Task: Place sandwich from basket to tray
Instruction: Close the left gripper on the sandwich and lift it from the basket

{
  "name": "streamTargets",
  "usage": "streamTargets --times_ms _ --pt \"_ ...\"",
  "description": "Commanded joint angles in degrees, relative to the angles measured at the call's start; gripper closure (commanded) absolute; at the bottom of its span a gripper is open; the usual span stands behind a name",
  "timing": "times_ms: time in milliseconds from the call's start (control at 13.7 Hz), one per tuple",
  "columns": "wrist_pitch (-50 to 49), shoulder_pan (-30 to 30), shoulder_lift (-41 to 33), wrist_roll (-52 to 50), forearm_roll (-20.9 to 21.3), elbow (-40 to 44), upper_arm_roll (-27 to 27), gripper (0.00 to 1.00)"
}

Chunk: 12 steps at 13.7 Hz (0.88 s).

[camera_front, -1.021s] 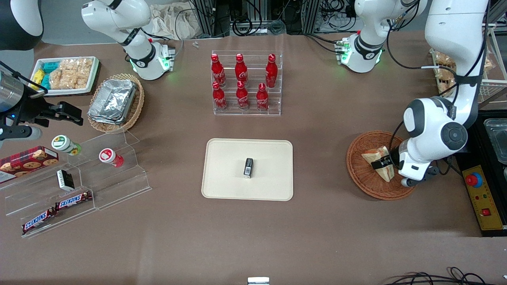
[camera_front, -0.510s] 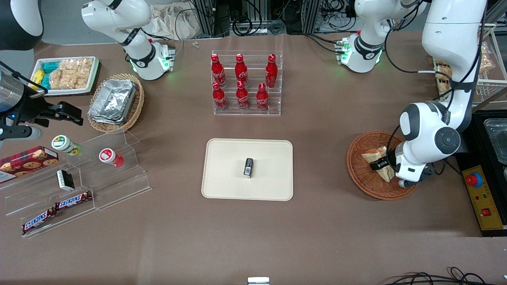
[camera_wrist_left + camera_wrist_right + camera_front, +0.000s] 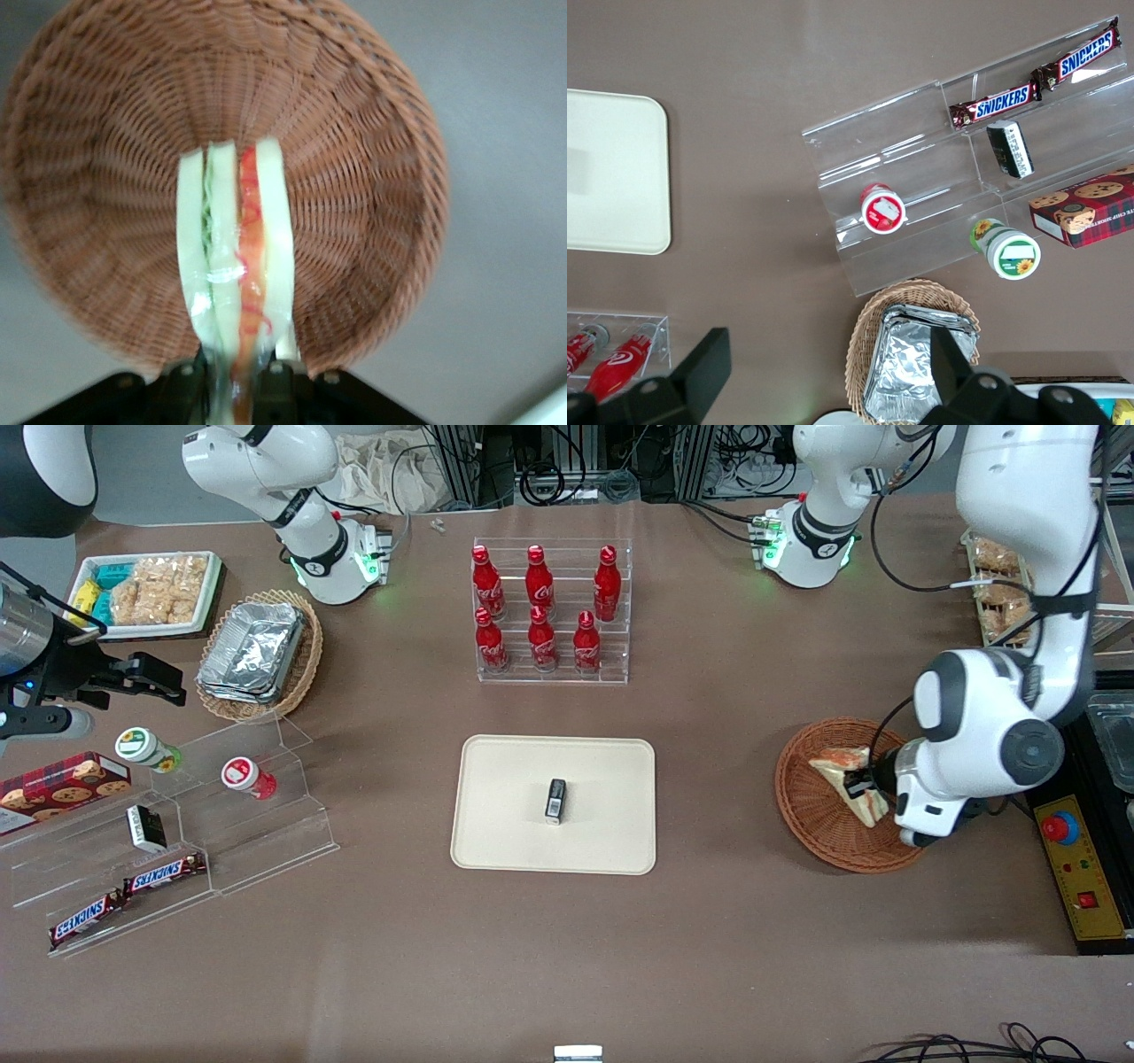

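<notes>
Since the earlier frame, arm and gripper (image 3: 858,786) have risen, sandwich (image 3: 852,782) tilted up, clamped at its end above the basket (image 3: 811,815). Risk: soft bread slipping loose before reaching the tray (image 3: 505,815), well apart.

Brown-covered table (image 3: 726,957), cables (image 3: 549,469)

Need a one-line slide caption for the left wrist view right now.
Claw shut on the sandwich, holding it edge-on above the round wicker basket.

end effector (image 3: 232,376) partly cut off
</notes>
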Motion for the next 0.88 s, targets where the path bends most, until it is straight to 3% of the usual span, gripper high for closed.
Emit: streamTargets --times_ms 0,219,802 --pt "-15.3 -0.4 -0.9 -1.5 0.8 13.0 0.5 1.0" --pt "-22.4 -0.7 -0.9 -2.0 0.3 21.0 0.1 1.0" --pt "-22.3 -7.0 -0.7 -2.7 1.9 22.1 -6.4 1.0"
